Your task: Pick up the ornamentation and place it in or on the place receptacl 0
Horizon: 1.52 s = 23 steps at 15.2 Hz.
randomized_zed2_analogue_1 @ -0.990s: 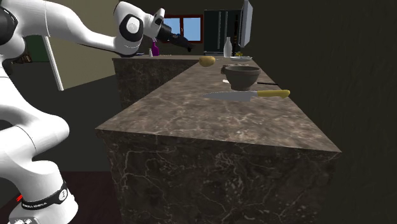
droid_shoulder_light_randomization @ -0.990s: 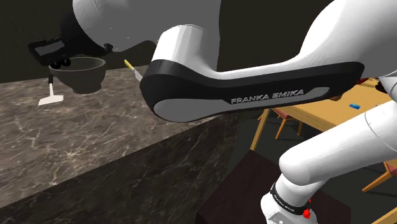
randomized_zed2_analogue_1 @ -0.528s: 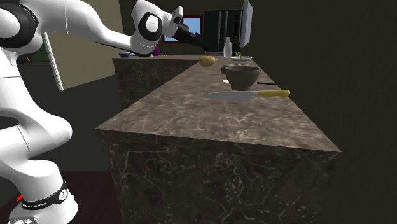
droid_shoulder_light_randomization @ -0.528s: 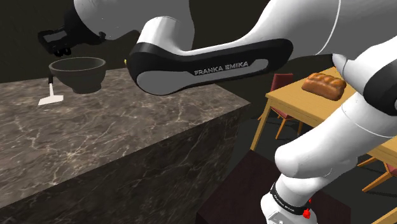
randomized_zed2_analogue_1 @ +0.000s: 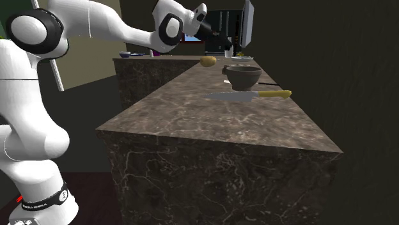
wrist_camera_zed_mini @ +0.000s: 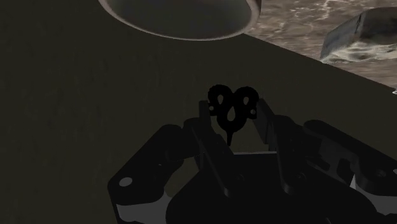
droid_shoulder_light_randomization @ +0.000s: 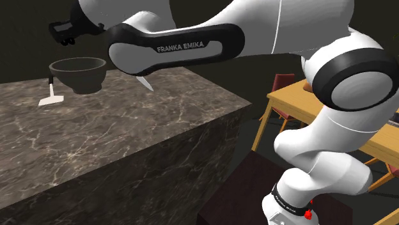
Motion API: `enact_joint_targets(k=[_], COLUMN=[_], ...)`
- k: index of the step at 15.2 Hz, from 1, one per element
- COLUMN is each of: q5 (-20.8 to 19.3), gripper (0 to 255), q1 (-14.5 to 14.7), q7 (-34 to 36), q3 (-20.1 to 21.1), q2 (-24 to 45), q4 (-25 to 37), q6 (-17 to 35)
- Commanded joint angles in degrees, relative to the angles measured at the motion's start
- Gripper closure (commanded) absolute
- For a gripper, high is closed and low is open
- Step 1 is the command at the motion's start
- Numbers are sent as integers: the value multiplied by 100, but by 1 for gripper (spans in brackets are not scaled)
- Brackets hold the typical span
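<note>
A small black ornament (wrist_camera_zed_mini: pixel 232 105) with pierced holes sits clasped between the black fingers of my gripper (wrist_camera_zed_mini: pixel 233 119). In the shoulder view the gripper (droid_shoulder_light_randomization: pixel 64 37) hangs just above the far rim of a dark grey bowl (droid_shoulder_light_randomization: pixel 78 71) on the marble counter (droid_shoulder_light_randomization: pixel 128 134). From the hand's camera the bowl's rim (wrist_camera_zed_mini: pixel 181 16) lies just ahead of the fingertips. The second exterior view has the gripper (randomized_zed2_analogue_1: pixel 222 43) high above the counter, a little behind and to the left of the bowl (randomized_zed2_analogue_1: pixel 243 76).
A knife (randomized_zed2_analogue_1: pixel 249 95) with a yellow handle lies in front of the bowl, its blade (droid_shoulder_light_randomization: pixel 144 83) showing under the arm. A white spatula (droid_shoulder_light_randomization: pixel 50 96) lies beside the bowl. A potato (randomized_zed2_analogue_1: pixel 208 61) and a bottle (randomized_zed2_analogue_1: pixel 229 46) stand farther back. A wooden table (droid_shoulder_light_randomization: pixel 332 112) with chairs stands past the counter's end.
The arm has swung over the counter: the gripper moved right toward the bowl in the second exterior view and a little up and right in the shoulder view, still shut on the ornament.
</note>
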Motion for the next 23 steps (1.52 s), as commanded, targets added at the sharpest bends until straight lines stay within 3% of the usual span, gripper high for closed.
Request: enact_joint_targets(k=[1,3,4,17,23], q5=[1141,1757,2213,2377,2387], gripper=[255,255,255,255,255], q1=[-1272,-2072,-2705,-2693,-2699], q7=[-952,-1502,-1897,-2095,-2104], q3=[1001,1576,1994,2242,2255], q2=[-385,-702,-1014,-1007,-1010], q4=[490,991,1500,532,506], q6=[-53,-188,-351,641,671])
